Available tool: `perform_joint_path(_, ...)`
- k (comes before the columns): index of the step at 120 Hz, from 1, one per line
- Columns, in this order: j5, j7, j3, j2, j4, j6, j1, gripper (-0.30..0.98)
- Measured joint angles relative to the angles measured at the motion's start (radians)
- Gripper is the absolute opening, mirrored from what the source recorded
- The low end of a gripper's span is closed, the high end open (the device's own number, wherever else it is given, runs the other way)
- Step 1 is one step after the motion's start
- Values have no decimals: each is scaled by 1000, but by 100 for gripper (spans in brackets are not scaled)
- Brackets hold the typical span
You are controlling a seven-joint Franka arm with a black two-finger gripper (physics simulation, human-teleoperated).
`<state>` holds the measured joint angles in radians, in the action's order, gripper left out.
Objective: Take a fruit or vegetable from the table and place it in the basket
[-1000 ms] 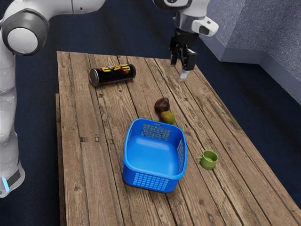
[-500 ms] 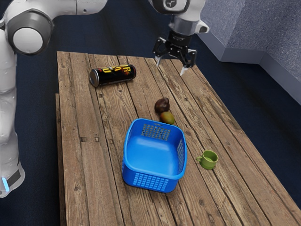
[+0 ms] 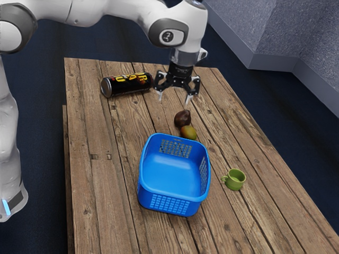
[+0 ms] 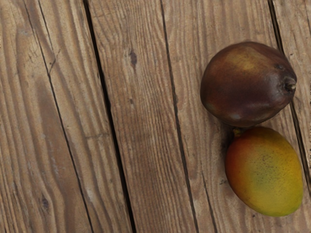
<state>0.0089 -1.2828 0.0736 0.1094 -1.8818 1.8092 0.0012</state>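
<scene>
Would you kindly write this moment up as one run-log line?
gripper: open, empty, above table | dark fruit: on table, beside mango | basket: empty | status: no fruit picked yet

Tabletop (image 3: 95, 185): brn wood, wavy grain, dk seams + knots. Basket (image 3: 170, 203): solid bright blue, sides w/ grid pattern. In ext. view, from basket: can (image 3: 124, 85) at 11 o'clock, blk w/ yel + red lettering, silvery end at its 9 o'clock; mug (image 3: 234, 180) at 3 o'clock, plain olive grn. Mango (image 4: 265, 172): orange-red blending to yel-grn, dk specks. Dk fruit (image 4: 248, 82): purplish brn, tan patch. Arm (image 3: 185, 24): white + gray. Hand (image 3: 174, 99): blk, pale tips.
</scene>
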Motion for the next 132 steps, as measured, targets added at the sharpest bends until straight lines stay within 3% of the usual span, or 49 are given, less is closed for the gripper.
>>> perform_joint_path(29, 2, -101, -28, -68, 30, 55, 3, 68)
perform_joint_path(76, 4, -199, -45, -155, 135, 75, -121, 68)
perform_joint_path(106, 6, -234, -41, -192, 162, 77, 26, 68)
perform_joint_path(132, 12, -253, -43, -208, 163, 84, -16, 68)
